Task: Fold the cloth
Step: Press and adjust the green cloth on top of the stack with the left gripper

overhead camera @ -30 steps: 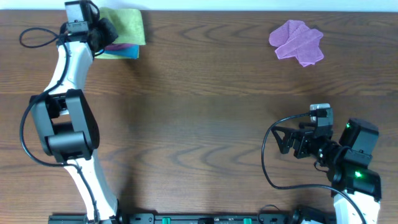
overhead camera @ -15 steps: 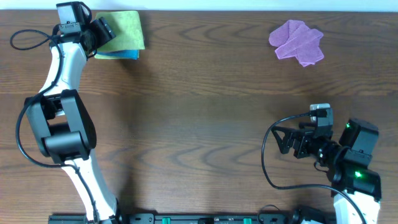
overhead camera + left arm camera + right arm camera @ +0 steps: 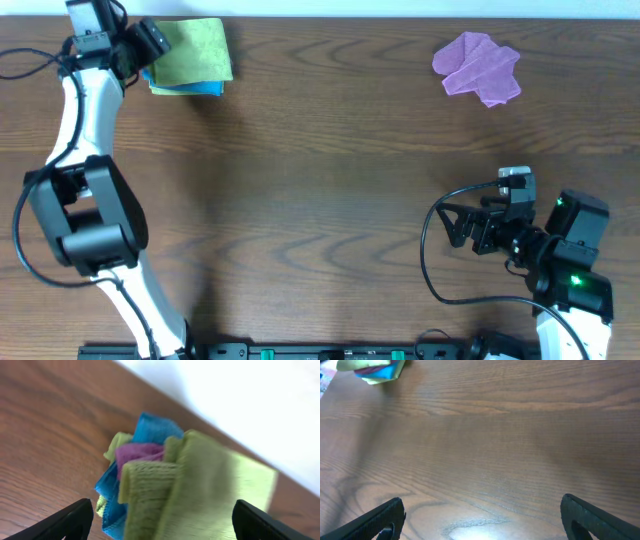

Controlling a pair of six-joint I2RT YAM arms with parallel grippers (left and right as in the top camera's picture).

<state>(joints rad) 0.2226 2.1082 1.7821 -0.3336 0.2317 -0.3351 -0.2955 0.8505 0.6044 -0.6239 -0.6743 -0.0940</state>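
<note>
Looks nearly done, with cloth (image 3: 195, 48) folded on pile (image 3: 192, 88) at 11 o'clock, left gripper (image 3: 148, 42) wide and empty beside it, right gripper (image 3: 452, 226) wide at 4.

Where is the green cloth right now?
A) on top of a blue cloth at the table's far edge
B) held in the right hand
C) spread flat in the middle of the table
A: the green cloth lies folded over the blue cloth at the far edge of the table.
</note>
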